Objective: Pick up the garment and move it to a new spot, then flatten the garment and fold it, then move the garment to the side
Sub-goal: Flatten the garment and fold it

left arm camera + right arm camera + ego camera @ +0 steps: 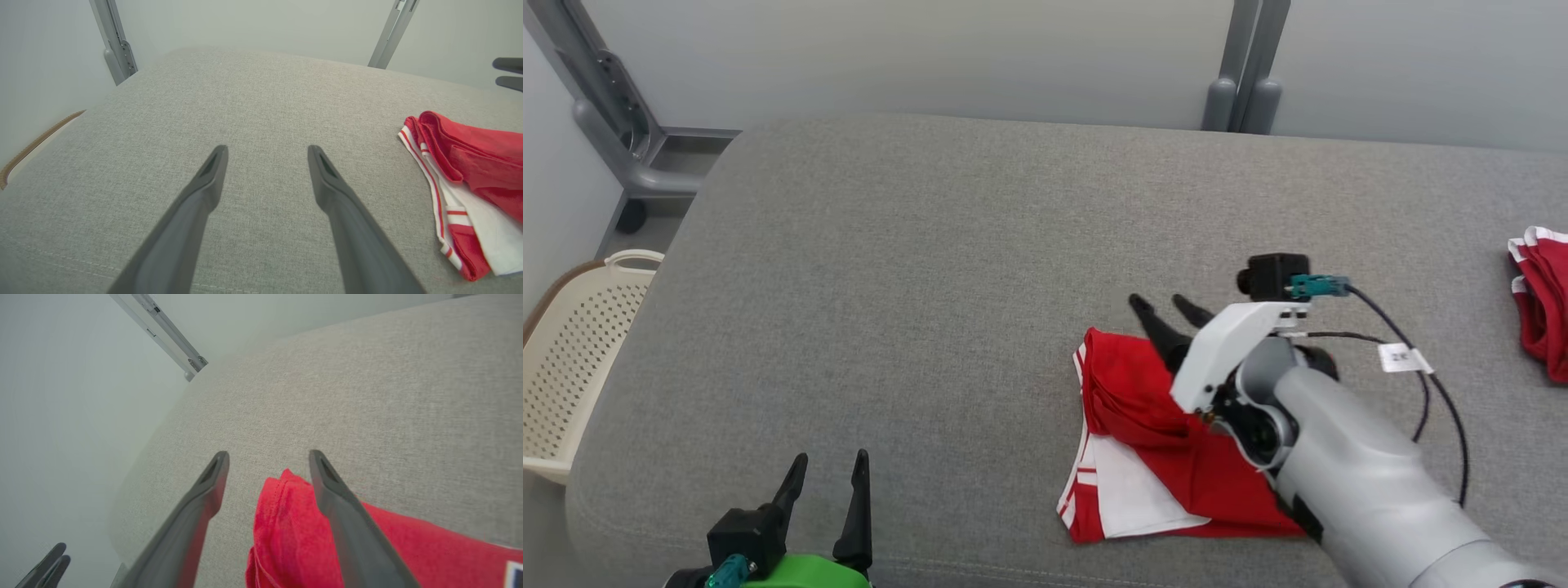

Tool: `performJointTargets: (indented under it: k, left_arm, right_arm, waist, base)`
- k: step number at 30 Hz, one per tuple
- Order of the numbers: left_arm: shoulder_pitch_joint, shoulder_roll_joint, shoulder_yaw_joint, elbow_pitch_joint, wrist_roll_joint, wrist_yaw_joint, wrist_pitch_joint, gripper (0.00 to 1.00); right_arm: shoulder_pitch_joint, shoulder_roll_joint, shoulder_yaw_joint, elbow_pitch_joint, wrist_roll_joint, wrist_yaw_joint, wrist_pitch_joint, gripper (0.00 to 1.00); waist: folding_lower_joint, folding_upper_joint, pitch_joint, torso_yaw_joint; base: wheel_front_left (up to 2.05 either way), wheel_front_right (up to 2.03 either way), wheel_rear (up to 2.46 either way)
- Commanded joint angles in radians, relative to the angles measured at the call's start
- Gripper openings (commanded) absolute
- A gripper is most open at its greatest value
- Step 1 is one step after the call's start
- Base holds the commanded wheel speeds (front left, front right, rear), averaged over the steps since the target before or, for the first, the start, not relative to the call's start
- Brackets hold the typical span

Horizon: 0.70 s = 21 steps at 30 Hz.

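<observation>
Spanning the head view, a grey cloth-covered surface [915, 269] is shown carrying all the work. The right arm [1372, 498] is seen entering from the lower right corner. Its pale forearm is angled up and to the left, and its wrist is bent so that the fingers point away from the robot. The garment [1168, 465], red with white panels and striped edging, is laid in a loose, partly folded heap on the near right part of the surface, under and beside that wrist. A cream perforated basket [572, 359] is placed off the surface's left edge. A second red and white cloth [1543, 302] is found at the far right edge, well apart from the garment.

The left gripper [832, 457] is held low at the near left edge. Its fingers are spread and nothing is between them, and bare grey fabric is seen beyond them in the left wrist view [267, 149]. The right gripper [1158, 302] is poised over the garment's far edge. In the right wrist view [267, 457] its fingers are parted. A raised red fold [286, 522] is seen between them, close to one finger, but it is not clamped. A black cable [1429, 367] with a small white tag [1403, 358] is looped beside the right wrist.
</observation>
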Motion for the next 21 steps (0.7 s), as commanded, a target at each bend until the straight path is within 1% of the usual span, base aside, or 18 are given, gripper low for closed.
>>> performJointTargets:
  k: [1,5,6,7,8,10,12,13,14,17,21]
  left_arm:
    - [0.017,0.004,0.003,-0.009,0.001,0.007,-0.004,1.00]
    - [0.031,0.009,0.006,-0.014,-0.003,0.007,-0.004,1.00]
    - [0.036,0.010,0.007,-0.014,-0.005,0.007,-0.004,1.00]
    - [0.037,0.009,0.006,-0.017,-0.004,0.009,-0.004,1.00]
    - [0.037,0.008,0.005,-0.019,-0.004,0.010,-0.004,1.00]
    - [0.038,0.008,0.005,-0.020,-0.004,0.010,-0.004,1.00]
    - [0.037,0.007,0.002,-0.021,-0.003,0.009,-0.004,1.00]
    - [0.036,0.007,0.002,-0.023,-0.003,0.009,-0.004,1.00]
    - [0.035,0.007,0.002,-0.024,-0.003,0.009,-0.004,1.00]
    - [0.029,0.008,0.004,-0.023,-0.003,0.004,-0.004,1.00]
    - [0.019,0.006,-0.001,-0.019,0.001,-0.001,-0.004,1.00]
  right_arm:
    - [-0.003,-0.038,-0.033,0.019,-0.041,0.000,-0.034,1.00]
    - [0.037,-0.101,-0.096,0.038,-0.144,0.000,-0.102,1.00]
    - [0.067,-0.130,-0.128,0.045,-0.192,0.000,-0.128,1.00]
    - [0.084,-0.144,-0.140,0.052,-0.221,0.000,-0.137,1.00]
    - [0.098,-0.155,-0.141,0.049,-0.261,0.000,-0.148,1.00]
    - [0.117,-0.155,-0.160,0.051,-0.273,0.000,-0.152,1.00]
    - [0.156,-0.149,-0.166,0.032,-0.318,0.000,-0.152,0.49]
    - [0.174,-0.147,-0.179,0.024,-0.329,0.000,-0.155,0.31]
    - [0.192,-0.145,-0.183,0.009,-0.347,0.000,-0.154,0.00]
    - [0.239,-0.127,-0.191,-0.037,-0.393,0.000,-0.149,0.00]
    - [0.282,-0.115,-0.176,-0.094,-0.481,0.000,-0.126,0.00]
  waist:
    - [0.0000,0.0000,-0.010,-0.012]
    - [0.0000,0.0000,-0.023,-0.026]
    - [0.0000,0.0000,-0.029,-0.033]
    - [0.0000,0.0000,-0.031,-0.036]
    - [0.0000,0.0000,-0.031,-0.038]
    - [0.0000,0.0000,-0.031,-0.040]
    - [0.0000,0.0000,-0.030,-0.043]
    - [0.0000,0.0000,-0.028,-0.045]
    - [0.0000,0.0000,-0.026,-0.046]
    - [0.0000,0.0000,-0.019,-0.049]
    - [0.0000,0.0000,-0.013,-0.045]
  base:
    - [0.00,0.00,0.00]
    - [0.00,0.00,0.00]
    - [0.00,0.00,0.00]
    - [0.00,0.00,0.00]
    - [0.00,0.00,0.00]
    - [0.00,0.00,0.00]
    - [0.00,0.00,0.00]
    - [0.00,0.00,0.00]
    - [0.00,0.00,0.00]
    - [0.00,0.00,0.00]
    - [0.00,0.00,0.00]
